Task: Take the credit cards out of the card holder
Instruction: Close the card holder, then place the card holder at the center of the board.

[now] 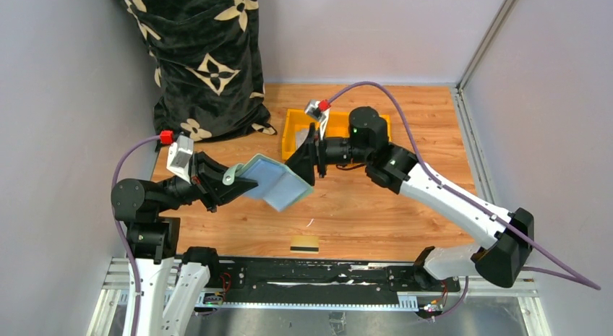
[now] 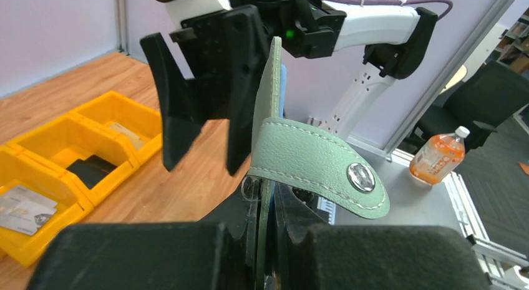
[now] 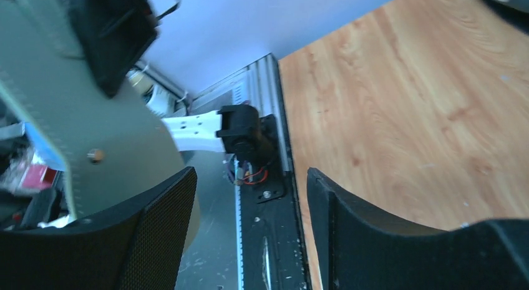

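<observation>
Left claw (image 2: 265, 240) clamps the sage-green card holder (image 1: 278, 183) aloft, pockets hidden. Right claw (image 1: 309, 157) gapes just beside the holder; a yellow-gold credit card (image 1: 304, 243) lies on the table (image 1: 361, 220) before it.

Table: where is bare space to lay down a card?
Bare wood lies right of the yellow card, before the right arm, and right of the yellow bin. Crowded: mid-table, where left pincer and right pincer flank the card holder.
</observation>
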### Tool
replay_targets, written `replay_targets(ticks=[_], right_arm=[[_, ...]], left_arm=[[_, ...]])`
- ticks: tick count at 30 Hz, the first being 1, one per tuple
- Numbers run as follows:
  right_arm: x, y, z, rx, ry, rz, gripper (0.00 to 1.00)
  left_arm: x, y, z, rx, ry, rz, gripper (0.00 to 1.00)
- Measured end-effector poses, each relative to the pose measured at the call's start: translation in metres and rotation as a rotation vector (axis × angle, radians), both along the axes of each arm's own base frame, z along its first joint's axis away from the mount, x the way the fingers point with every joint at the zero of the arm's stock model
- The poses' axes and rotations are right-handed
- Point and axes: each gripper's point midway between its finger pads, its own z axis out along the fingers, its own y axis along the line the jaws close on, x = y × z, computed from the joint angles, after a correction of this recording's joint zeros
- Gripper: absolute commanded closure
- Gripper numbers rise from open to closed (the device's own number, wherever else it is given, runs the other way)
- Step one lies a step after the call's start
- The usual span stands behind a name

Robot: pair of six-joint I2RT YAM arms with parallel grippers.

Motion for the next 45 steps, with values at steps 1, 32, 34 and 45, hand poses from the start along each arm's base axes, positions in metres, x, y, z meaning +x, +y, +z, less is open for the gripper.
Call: replay_targets(ticks=[1, 32, 34, 45], right_arm=[[-0.013, 0.006, 0.002, 0.008, -0.018, 0.036, 0.34], [-0.072, 0.040, 0.030, 0.096, -0.251, 0.089, 1.00], [-0.072, 0.040, 0.028, 0.091, -0.240, 0.087, 1.00], [-0.002, 0.010, -0.012, -0.056, -0.140, -0.147, 1.00]], left_arm=[[0.000, 0.000, 0.000, 0.004, -0.009, -0.002, 0.94], [0.008, 0.002, -0.023, 0.059, -0.170, 0.026, 0.62], [0.010, 0.003, -0.026, 0.065, -0.184, 0.035, 0.37], [0.075, 0.048, -0.074, 0.440, -0.222, 0.383, 0.00]])
